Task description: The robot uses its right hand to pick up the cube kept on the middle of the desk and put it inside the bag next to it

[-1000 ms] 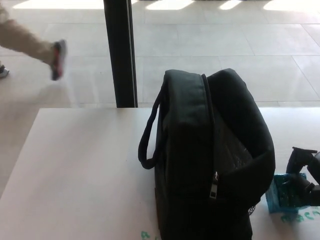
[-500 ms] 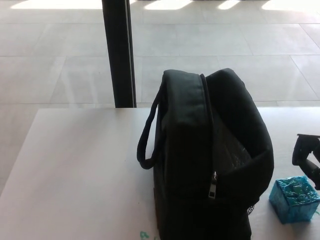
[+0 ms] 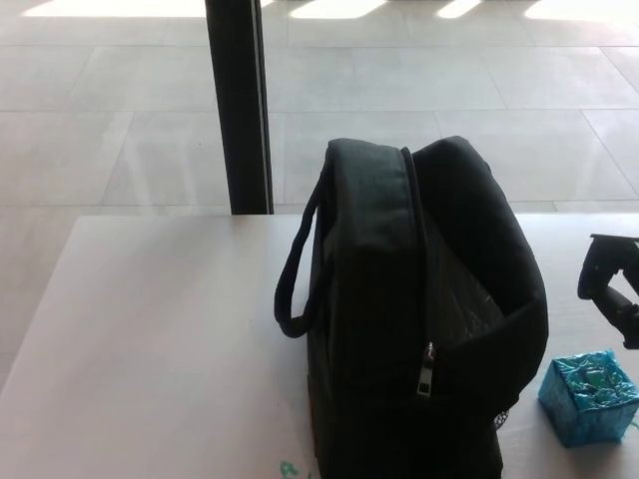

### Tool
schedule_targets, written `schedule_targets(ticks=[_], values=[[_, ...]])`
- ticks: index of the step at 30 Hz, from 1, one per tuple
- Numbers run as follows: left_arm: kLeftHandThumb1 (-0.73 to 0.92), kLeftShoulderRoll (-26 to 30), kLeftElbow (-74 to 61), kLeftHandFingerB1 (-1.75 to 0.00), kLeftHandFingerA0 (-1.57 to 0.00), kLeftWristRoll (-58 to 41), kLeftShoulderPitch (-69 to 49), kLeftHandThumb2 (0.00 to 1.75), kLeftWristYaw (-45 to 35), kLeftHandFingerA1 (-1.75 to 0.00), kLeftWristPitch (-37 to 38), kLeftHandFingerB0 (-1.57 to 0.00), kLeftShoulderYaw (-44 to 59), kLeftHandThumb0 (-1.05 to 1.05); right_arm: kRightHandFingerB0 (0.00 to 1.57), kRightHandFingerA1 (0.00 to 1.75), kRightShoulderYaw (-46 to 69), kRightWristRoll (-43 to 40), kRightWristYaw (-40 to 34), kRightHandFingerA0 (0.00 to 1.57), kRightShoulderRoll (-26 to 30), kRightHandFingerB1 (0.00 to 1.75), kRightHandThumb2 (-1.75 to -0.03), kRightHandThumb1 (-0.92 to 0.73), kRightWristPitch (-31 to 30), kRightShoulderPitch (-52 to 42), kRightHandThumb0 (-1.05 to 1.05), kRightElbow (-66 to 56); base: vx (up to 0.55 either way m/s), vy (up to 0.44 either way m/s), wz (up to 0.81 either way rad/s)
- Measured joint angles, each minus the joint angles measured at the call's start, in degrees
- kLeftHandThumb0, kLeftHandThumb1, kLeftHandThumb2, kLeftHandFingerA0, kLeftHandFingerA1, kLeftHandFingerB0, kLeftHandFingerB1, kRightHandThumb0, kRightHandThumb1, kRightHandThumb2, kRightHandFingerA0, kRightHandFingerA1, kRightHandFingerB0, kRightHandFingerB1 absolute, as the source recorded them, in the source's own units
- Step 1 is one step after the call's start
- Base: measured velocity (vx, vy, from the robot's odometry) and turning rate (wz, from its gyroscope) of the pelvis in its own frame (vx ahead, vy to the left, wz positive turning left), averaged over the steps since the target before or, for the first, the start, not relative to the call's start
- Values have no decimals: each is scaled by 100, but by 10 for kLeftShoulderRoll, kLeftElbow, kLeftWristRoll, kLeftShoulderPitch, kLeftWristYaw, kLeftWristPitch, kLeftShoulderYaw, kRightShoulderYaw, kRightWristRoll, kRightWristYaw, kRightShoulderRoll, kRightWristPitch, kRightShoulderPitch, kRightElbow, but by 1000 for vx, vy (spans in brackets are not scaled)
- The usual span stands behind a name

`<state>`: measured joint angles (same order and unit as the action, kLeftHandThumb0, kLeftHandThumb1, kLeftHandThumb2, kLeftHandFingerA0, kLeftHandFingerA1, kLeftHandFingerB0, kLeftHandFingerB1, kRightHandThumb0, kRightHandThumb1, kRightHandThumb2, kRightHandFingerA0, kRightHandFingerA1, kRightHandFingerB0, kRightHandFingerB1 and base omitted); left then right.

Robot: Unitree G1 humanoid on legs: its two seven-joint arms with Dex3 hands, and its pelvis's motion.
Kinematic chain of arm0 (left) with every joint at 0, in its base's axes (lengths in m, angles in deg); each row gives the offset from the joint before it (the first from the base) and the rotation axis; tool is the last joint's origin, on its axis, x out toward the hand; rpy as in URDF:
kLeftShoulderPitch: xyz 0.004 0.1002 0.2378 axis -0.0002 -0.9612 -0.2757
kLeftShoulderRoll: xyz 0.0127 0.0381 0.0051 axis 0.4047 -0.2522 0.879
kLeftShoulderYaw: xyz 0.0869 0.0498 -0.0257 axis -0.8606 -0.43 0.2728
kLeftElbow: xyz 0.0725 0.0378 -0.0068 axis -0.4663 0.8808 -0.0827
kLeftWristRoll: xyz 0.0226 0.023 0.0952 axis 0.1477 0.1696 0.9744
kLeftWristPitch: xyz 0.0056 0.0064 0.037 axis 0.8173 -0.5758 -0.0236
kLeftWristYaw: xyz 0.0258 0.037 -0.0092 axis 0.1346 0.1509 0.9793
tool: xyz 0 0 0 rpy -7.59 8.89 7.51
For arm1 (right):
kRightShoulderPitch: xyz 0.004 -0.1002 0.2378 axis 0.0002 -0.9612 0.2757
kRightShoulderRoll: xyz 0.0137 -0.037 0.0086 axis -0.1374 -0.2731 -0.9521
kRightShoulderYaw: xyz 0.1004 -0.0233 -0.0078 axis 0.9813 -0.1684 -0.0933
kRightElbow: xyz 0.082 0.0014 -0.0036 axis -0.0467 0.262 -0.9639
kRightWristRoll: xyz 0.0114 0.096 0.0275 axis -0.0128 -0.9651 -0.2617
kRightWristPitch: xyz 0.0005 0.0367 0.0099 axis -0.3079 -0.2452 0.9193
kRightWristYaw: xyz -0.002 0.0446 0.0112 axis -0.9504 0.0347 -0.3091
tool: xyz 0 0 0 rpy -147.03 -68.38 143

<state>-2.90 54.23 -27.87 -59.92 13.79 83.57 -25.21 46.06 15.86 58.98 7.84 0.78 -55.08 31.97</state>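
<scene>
Right hand [image 3: 611, 287] above the cube [image 3: 589, 396], clear of it, finger spread indiscernible, beside bag [image 3: 419, 319].

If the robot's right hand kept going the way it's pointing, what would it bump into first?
Probably the black fabric bag. The black right hand shows only partly at the picture's right edge and seems to point leftward toward the bag, above the shiny blue cube. Depth is unclear, so that is a guess.
</scene>
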Motion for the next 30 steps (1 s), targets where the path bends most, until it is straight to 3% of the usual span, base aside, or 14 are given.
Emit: schedule_targets(ticks=[3, 4, 5, 6, 14, 15, 17, 18, 20, 21, 25, 26, 29, 30], values=[[56, 0, 1, -48, -25, 0, 0, 91, 0, -57, 0, -20, 0, -77, 29, 99, -2, -5, 25, 62, -1, 32, -62, -72, -13, 0, -41, -15, 0, 0, 0], [57, 0, 1, -48, -29, 0, 0, 91, -1, -58, 0, -20, 0, -74, 1, 48, -3, -6, 32, 0, -1, 23, -90, -52, -16, 0, -68, -18, 0, 0, 0], [57, 0, 2, -48, -29, 0, 0, 91, -1, -58, 0, -20, 0, -74, 1, 48, -5, -7, 40, 0, -1, 23, -90, -52, -21, 0, -68, -22, 0, 0, 0], [76, 0, 1, -38, -31, 0, 0, 61, -1, -51, 0, -23, 0, -71, 0, 0, -7, -7, 50, 0, 0, 1, -76, -55, -27, 0, -79, -25, 0, 0, 0], [72, 0, 0, -38, -36, 0, 0, 62, -1, -54, 0, -24, 0, -75, 0, 0, -23, -7, 116, 0, 3, 0, -76, -61, -67, 0, -97, -42, 0, 0, 0], [58, 0, 0, -49, -29, 0, 0, 88, -1, -57, 0, -22, 0, -74, 0, 0, -25, -7, 125, 0, 5, 0, -75, -62, -72, 0, -96, -44, 0, 0, 0], [76, 0, 0, -38, -32, 0, 0, 62, -1, -53, 0, -21, -1, -73, 0, 0, -27, -7, 138, 0, 7, 0, -82, -56, -79, 0, -101, -48, 0, 0, 0], [59, 0, 0, -48, -29, 0, 0, 93, -2, -57, 0, -19, -1, -75, 0, 0, -29, -7, 150, 0, 10, 0, -83, -56, -84, 0, -100, -50, 0, 0, 0], [59, 0, 0, -49, -33, 0, 0, 93, -2, -60, 0, -20, -1, -75, 0, 0, -31, -7, 166, 0, 14, 0, -76, -63, -93, 0, -96, -55, 0, 0, 0], [76, 0, 0, -40, -39, 0, 0, 62, -2, -56, 0, -24, -1, -73, 0, 0, -32, -8, 175, 0, 16, 0, -75, -64, -98, 0, -95, -59, 0, 0, 0], [78, 0, 0, -39, -34, 0, 0, 62, -2, -56, 0, -23, -3, -73, 0, 0, -34, -9, 207, 0, 26, 1, -61, -69, -115, 0, -97, -69, 0, 0, 0], [70, 0, 0, -38, -37, 0, 0, 60, -2, -56, 0, -24, -3, -75, 0, 24, -35, -9, 213, 0, 26, 0, -101, -60, -118, 0, -102, -71, 0, 0, 0], [69, 0, 0, -39, -35, 0, 0, 61, -2, -56, 0, -24, -3, -76, 0, 24, -35, -11, 243, 0, 31, 0, -101, -62, -136, -6, -101, -87, 0, 0, 0], [55, 0, 0, -49, -29, 0, 0, 91, -2, -60, 0, -19, -3, -76, 0, 23, -35, -11, 252, 0, 33, 0, -101, -63, -141, -10, -101, -94, 0, 0, 0]])
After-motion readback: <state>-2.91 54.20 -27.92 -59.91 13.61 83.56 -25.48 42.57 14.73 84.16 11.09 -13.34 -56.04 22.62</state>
